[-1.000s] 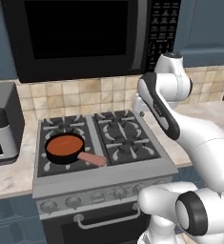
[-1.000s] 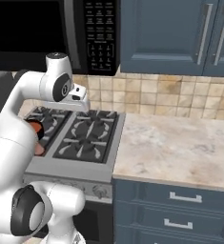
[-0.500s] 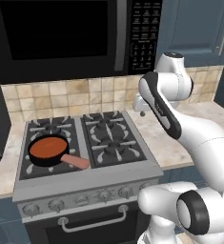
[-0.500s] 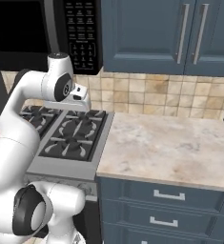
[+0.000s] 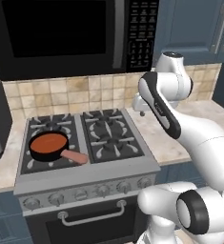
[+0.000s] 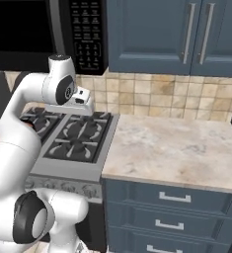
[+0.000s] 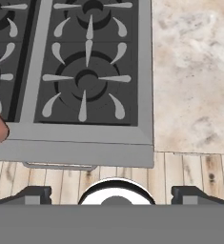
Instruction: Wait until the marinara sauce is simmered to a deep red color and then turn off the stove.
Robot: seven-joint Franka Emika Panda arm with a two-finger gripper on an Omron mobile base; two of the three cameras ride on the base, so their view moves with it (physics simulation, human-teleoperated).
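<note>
Lower left of the left base view: stove [image 5: 108, 169], steel, four grated burners, a row of round knobs [image 5: 103, 190] along its front panel above the oven door handle [image 5: 92, 218]. On its front left burner sits a small black pan [image 5: 47, 147] with a pinkish handle [image 5: 73, 156] pointing toward the lower right; it holds the sauce [image 5: 49, 142], a flat orange-red disc, judged not yet the deep red the task waits for. Handling: the sauce is a liquid and needs no touching; the part to take hold of is one knob, probably rigid, small, smooth and round, so likely to slip unless pinched squarely across its width and then turned. Which knob serves the lit burner cannot be told from these pictures; one toward the left end of the row is a fair guess. Upper middle of the left base view: the arm's wrist, raised in front of the stove's right half, well apart from the knobs. Bottom of the hand view: gripper [image 7: 113, 194], its two dark tips standing wide apart with nothing between them, looking down on the right-hand burners [image 7: 87, 78], the marble counter at right and the wood floor [image 7: 180, 174] below.
</note>
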